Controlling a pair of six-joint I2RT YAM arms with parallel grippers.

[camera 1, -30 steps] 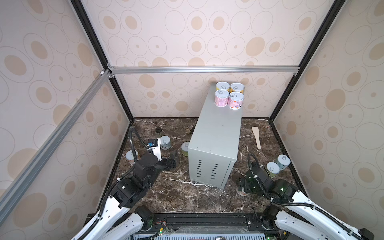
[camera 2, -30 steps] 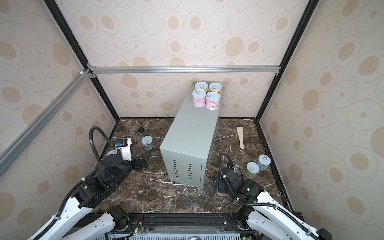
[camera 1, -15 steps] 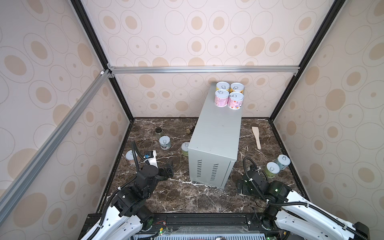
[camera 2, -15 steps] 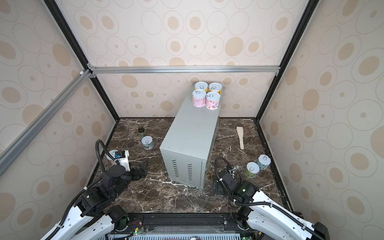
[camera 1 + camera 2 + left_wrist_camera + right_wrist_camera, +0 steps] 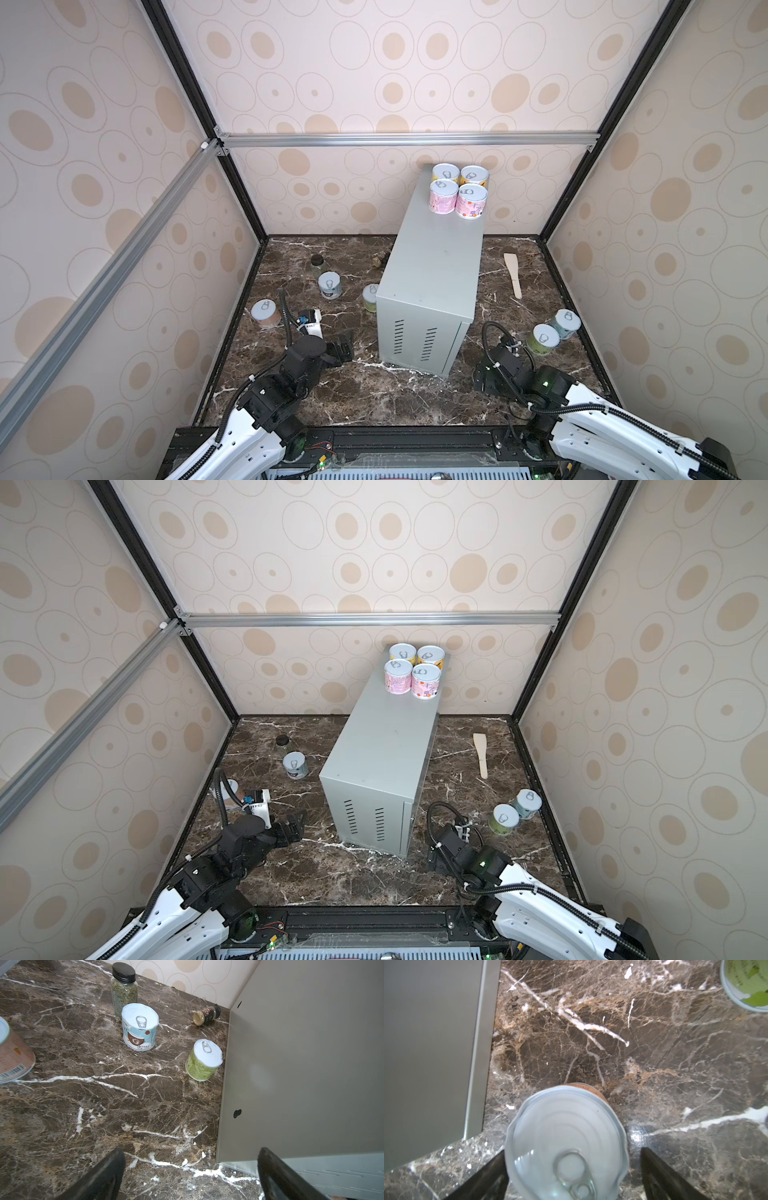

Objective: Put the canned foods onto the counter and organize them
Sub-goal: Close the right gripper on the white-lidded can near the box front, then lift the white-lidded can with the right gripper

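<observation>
Several canned foods, pink and yellow, stand grouped (image 5: pixel 457 191) at the far end of the grey counter (image 5: pixel 432 286) in both top views. On the marble left of it stand a white-blue can (image 5: pixel 139 1026), a green can (image 5: pixel 204 1059) and an orange can (image 5: pixel 265 313). A green can (image 5: pixel 545 338) and a white-blue can (image 5: pixel 565 324) stand at the right. My left gripper (image 5: pixel 191 1150) is open and empty near the counter's front corner. My right gripper (image 5: pixel 573 1150) is open astride an orange-labelled can (image 5: pixel 566 1126), with a gap at one finger (image 5: pixel 654 1167).
A black-lidded herb jar (image 5: pixel 124 987) stands behind the white-blue can. A small spice bottle (image 5: pixel 206 1015) lies by the counter's side. A wooden spatula (image 5: pixel 513 274) lies at the back right. Patterned walls close in three sides.
Both arms have moved down toward the table. The left gripper left the cans on the left side. The right gripper's jaws have narrowed a little.
</observation>
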